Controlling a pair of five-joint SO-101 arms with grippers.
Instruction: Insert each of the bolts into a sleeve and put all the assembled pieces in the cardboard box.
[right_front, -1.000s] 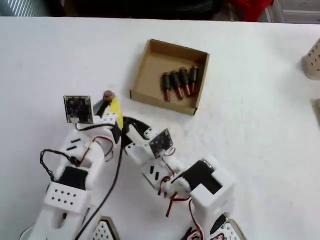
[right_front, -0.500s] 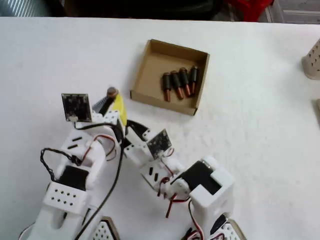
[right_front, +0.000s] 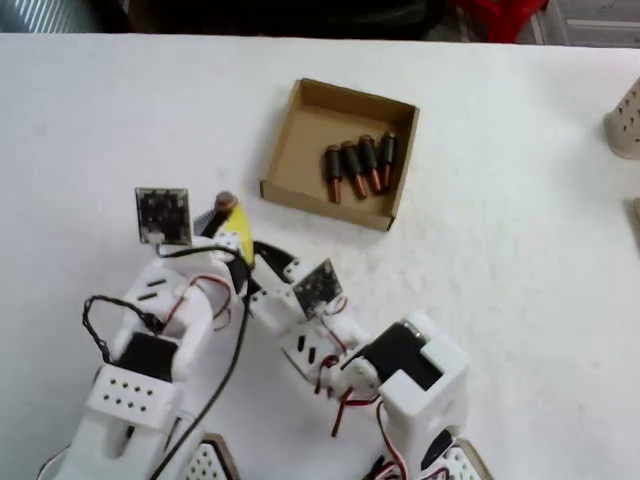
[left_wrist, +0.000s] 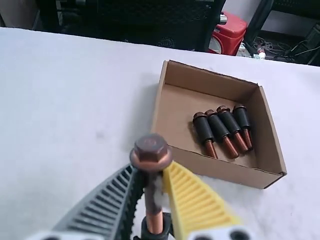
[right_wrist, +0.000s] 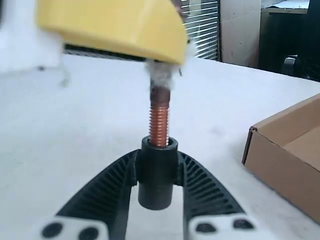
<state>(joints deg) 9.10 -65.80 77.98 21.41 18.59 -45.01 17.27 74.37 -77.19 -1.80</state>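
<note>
My left gripper (left_wrist: 150, 187) is shut on a copper bolt (left_wrist: 151, 156), hex head up. The bolt's threaded end (right_wrist: 160, 122) sits in the mouth of a black sleeve (right_wrist: 157, 172), which my right gripper (right_wrist: 157, 190) is shut on. In the high view both grippers meet just left of the box, with the bolt head (right_front: 225, 201) showing by the yellow finger (right_front: 236, 218). The cardboard box (right_front: 292, 150) holds several assembled bolt-and-sleeve pieces (right_front: 358, 166) lying side by side.
The two arms (right_front: 150, 340) (right_front: 390, 370) fill the table's near side, cables trailing between them. A pale perforated object (right_front: 626, 120) stands at the right edge. White table lies open left and right of the box.
The left gripper with the bolt shifted slightly right and toward the near side, bringing the bolt down toward the sleeve. The right arm barely moved.
</note>
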